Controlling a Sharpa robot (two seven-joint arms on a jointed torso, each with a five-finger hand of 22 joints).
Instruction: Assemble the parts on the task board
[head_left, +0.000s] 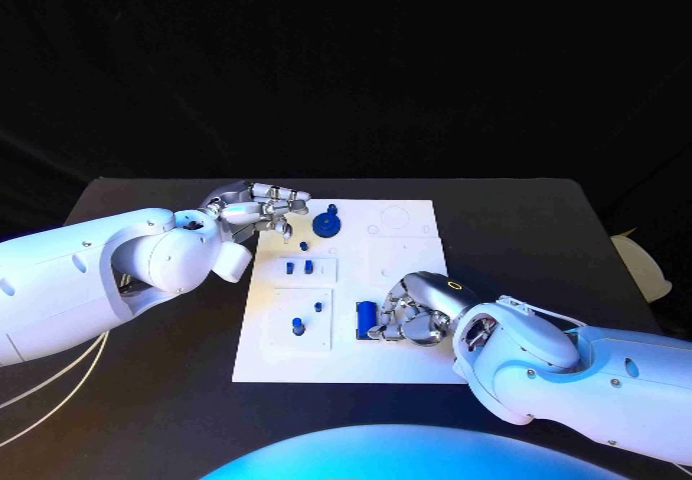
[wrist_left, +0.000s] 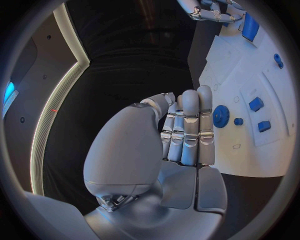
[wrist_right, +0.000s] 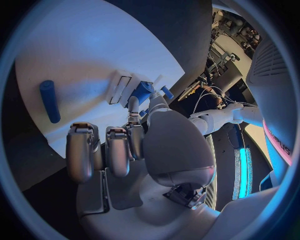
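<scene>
White task board (head_left: 404, 350) on black table (head_left: 534, 220); dark room behind

dim, blue-tinged light on a dark scene, soft shadows, heavy fisheye bending at both wrist views' rims

The table (head_left: 144, 400) is seen as plain black. The task board (head_left: 389, 290) on it is white and unpatterned, marked only with faint pale outlines at its far right. The parts are blue: a round gear (head_left: 327, 224) at the far side, small pegs (head_left: 299, 267) mid-board, a block (head_left: 368, 318) nearer. The left hand (head_left: 260, 212) and right hand (head_left: 411, 312) are silver, on white arms (head_left: 87, 280).
</scene>
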